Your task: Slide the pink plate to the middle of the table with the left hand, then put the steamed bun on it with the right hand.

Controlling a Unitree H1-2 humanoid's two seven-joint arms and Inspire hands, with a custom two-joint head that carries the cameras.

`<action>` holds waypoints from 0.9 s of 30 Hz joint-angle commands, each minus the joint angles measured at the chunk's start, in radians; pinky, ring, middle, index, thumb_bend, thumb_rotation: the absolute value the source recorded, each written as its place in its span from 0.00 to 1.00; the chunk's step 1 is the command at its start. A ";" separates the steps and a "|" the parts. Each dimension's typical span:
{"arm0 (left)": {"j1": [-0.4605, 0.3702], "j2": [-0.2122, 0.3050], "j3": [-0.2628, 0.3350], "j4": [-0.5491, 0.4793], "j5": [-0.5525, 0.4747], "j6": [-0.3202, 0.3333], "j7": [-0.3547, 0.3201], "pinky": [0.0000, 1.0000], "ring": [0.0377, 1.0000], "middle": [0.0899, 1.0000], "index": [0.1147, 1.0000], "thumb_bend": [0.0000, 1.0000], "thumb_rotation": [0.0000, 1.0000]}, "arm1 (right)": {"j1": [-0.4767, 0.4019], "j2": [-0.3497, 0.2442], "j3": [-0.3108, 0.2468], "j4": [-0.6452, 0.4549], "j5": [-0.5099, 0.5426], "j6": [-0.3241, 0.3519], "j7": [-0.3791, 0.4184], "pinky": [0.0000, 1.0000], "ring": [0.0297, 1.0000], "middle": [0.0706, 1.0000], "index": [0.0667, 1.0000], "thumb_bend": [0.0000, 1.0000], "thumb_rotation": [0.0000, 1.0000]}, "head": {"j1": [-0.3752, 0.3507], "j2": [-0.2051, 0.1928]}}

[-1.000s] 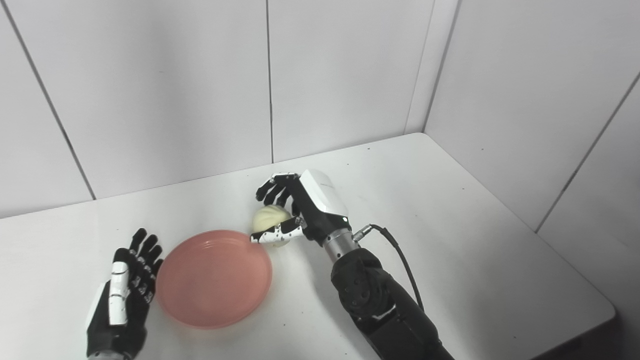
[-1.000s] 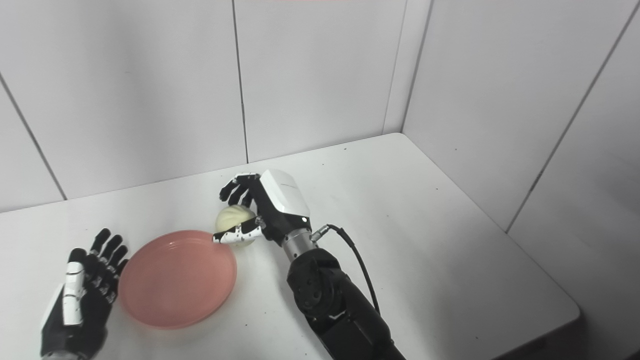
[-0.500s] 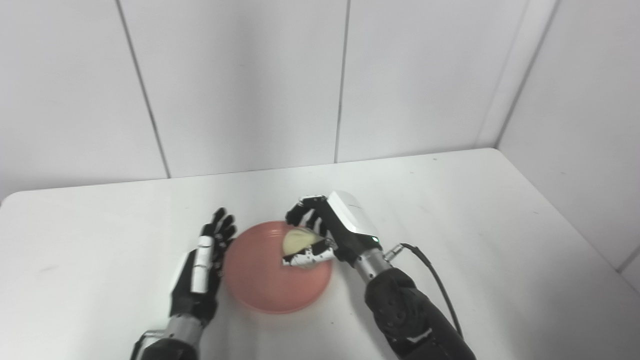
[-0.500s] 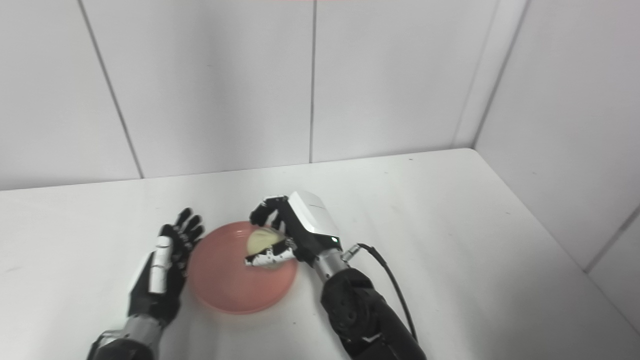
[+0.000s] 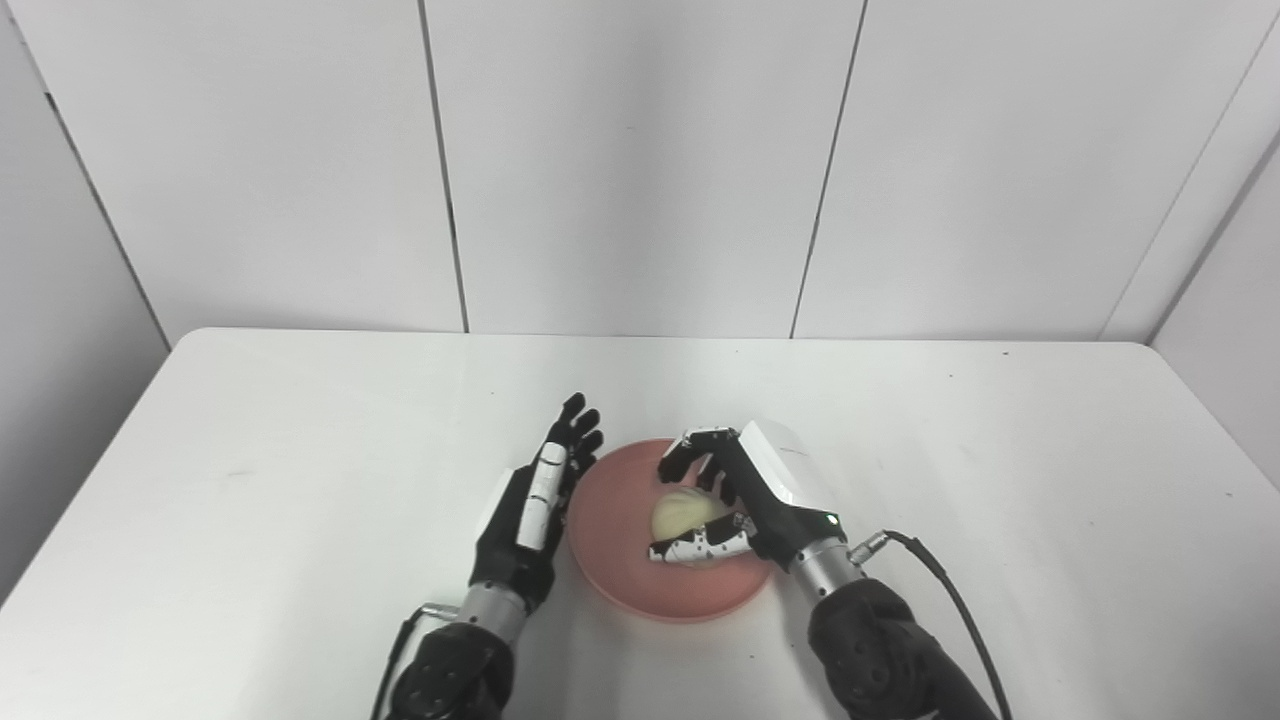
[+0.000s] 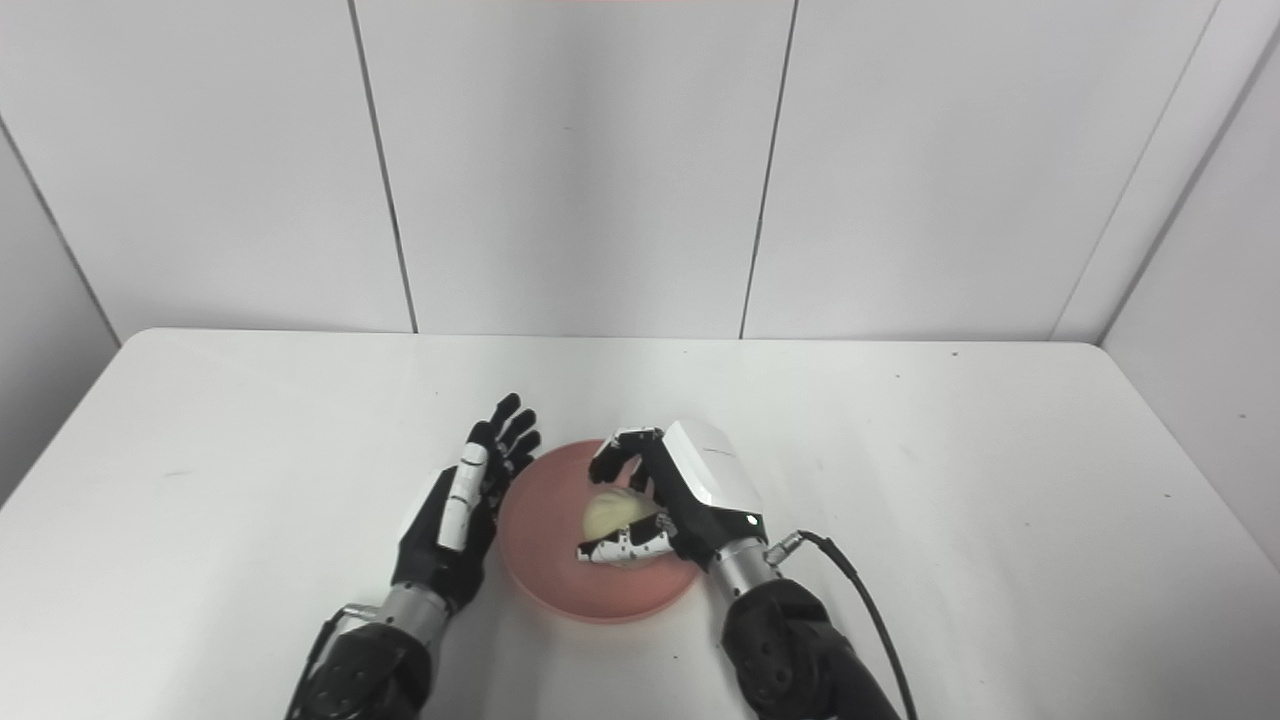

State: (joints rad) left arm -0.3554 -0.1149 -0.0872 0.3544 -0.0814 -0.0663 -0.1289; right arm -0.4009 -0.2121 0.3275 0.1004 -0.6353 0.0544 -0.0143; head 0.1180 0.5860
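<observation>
Arms come in from the bottom edge, and the nearest task thing is the plate point(image 5: 620, 570), pink and round, lying flat on the white surface point(image 5: 300, 520) close to its middle. That part of the job looks done. The camera has swung since a second ago, so the whole view has shifted, but relative to the plate one thing has truly changed: the bun point(image 5: 685, 515) was then off the plate's far right rim, and now it sits over the plate's right half, well inside the rim.

Right of the plate's centre, the right robot hand point(image 5: 725, 505) is clamped on the bun, thumb along its near side and fingers curled over the far side. Whether the bun already rests on the plate or hangs just above it, I cannot tell; the thumb hides its underside.

Just beside the plate's left rim, the left robot hand point(image 5: 535, 500) stands on edge with its fingers apart and straight, holding nothing. It may be touching the rim or be just off it; the views do not settle that.

Judging by this, the carry is nearly over. What remains is to set the bun down, let the fingers spread, and lift the hand away without dragging the bun or nudging the plate.

Beyond the plate the surface runs bare to the panelled wall point(image 5: 640, 170).
</observation>
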 commanded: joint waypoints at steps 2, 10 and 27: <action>0.016 -0.014 -0.008 0.036 0.007 -0.002 0.003 1.00 0.97 0.97 0.96 0.71 1.00 | -0.048 -0.002 -0.009 0.000 0.004 -0.064 -0.019 0.32 0.38 0.52 0.42 0.51 0.00 | 0.000 0.001; 0.015 -0.012 -0.013 0.034 0.016 -0.006 0.002 1.00 0.97 0.97 0.96 0.70 1.00 | -0.045 -0.026 -0.001 -0.010 -0.026 -0.070 0.002 0.61 0.67 0.66 0.46 0.50 0.12 | -0.015 0.001; 0.011 -0.010 -0.007 0.037 0.028 -0.009 0.008 1.00 0.97 0.98 0.96 0.70 1.00 | -0.011 -0.069 -0.012 0.000 0.005 -0.158 0.011 1.00 1.00 1.00 0.87 0.65 0.54 | -0.032 0.000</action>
State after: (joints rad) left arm -0.3608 -0.1195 -0.0928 0.3616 -0.0562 -0.0764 -0.1255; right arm -0.3990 -0.2644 0.3297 0.1247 -0.6470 -0.0535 0.0003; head 0.0844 0.5845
